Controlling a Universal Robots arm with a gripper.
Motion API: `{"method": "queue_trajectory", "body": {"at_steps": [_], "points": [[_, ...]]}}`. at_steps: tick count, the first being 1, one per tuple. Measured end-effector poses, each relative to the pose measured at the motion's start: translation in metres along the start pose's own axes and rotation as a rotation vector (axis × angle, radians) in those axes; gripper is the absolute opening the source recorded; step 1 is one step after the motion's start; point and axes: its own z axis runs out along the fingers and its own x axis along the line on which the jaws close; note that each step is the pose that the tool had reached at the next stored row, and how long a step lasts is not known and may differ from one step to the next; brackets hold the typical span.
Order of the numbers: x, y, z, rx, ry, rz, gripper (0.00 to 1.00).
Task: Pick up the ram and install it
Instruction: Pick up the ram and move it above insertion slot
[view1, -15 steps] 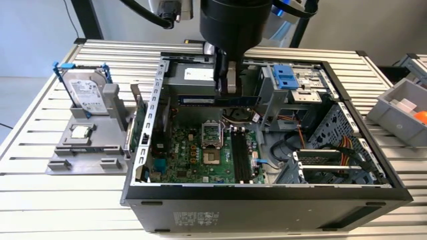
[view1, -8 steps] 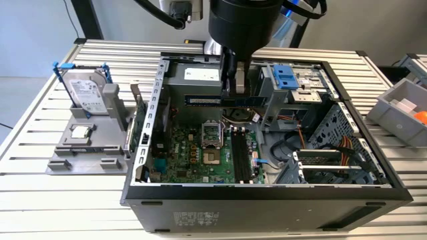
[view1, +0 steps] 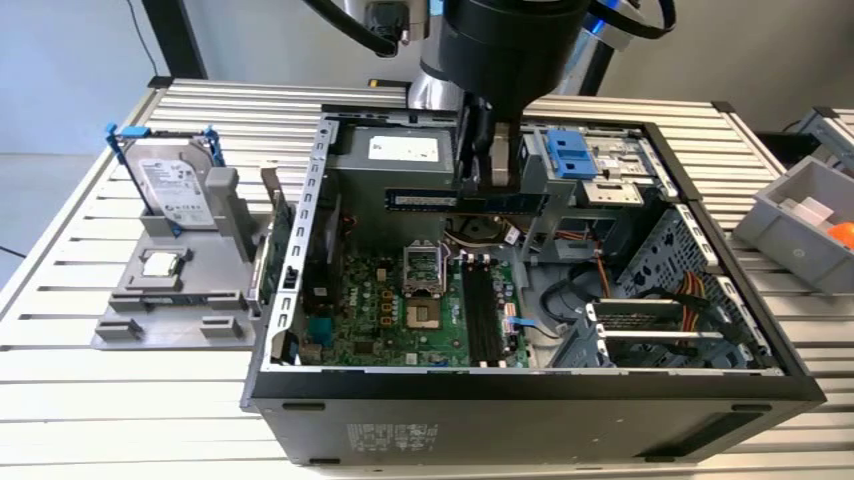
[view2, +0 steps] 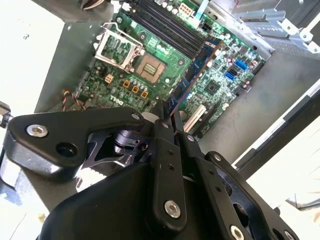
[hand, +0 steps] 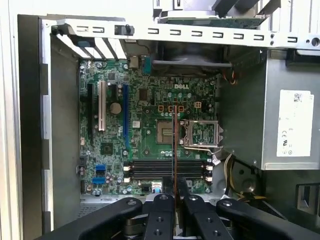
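Note:
The ram (view1: 424, 200), a thin blue-green stick with small chips, hangs level in the air over the open computer case (view1: 534, 385). My gripper (view1: 486, 186) is shut on its middle from above. In the second wrist view the ram (view2: 196, 70) juts out from the gripper (view2: 167, 117) over the green motherboard (view2: 220, 85). In the first wrist view the ram (hand: 174, 145) shows edge-on as a thin line from the gripper (hand: 174, 194), crossing the black memory slots (hand: 150, 169) at a right angle. The slots (view1: 482, 310) lie well below the stick, beside the processor socket (view1: 420, 270).
A silver hard drive in a blue frame (view1: 174, 185) stands in a grey holder (view1: 174, 305) at the exterior view's left. A green card (view1: 282, 245) leans beside the case wall. Cables and a drive cage (view1: 587, 160) crowd the case's right side. A grey bin (view1: 801, 215) sits at the right.

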Motion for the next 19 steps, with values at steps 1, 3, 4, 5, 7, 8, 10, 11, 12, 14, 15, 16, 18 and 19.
{"method": "queue_trajectory", "body": {"at_steps": [1,3,4,5,7,8,10,11,12,14,15,16,18,19], "points": [[-0.0001,-0.0018,0.0,0.0001,0.0,0.001,0.0],[-0.0004,-0.0056,0.0001,0.0002,0.0,0.003,0.0],[-0.0005,-0.0076,0.0001,0.0003,0.0,0.003,0.0],[-0.0005,-0.0097,0.0001,0.0003,0.0,0.004,0.0],[-0.0006,-0.0128,0.0001,0.0003,-0.0001,0.004,0.0],[-0.0006,-0.0145,0.0001,0.0003,-0.0001,0.004,0.0],[-0.0007,-0.0171,0.0001,0.0003,0.0,0.004,0.0],[-0.0007,-0.0184,0.0001,0.0003,0.0,0.004,0.0],[-0.0008,-0.0194,0.0001,0.0002,0.0001,0.004,0.0],[-0.0007,-0.0204,0.0002,0.0003,0.0,0.004,0.0],[-0.0008,-0.0204,0.0001,0.0003,0.0,0.004,0.0],[-0.0008,-0.0204,0.0002,0.0003,0.0,0.004,0.0],[-0.0008,-0.0206,0.0001,0.0003,0.0,0.004,0.0],[-0.0008,-0.0206,0.0001,0.0003,0.0,0.004,0.0]]}}
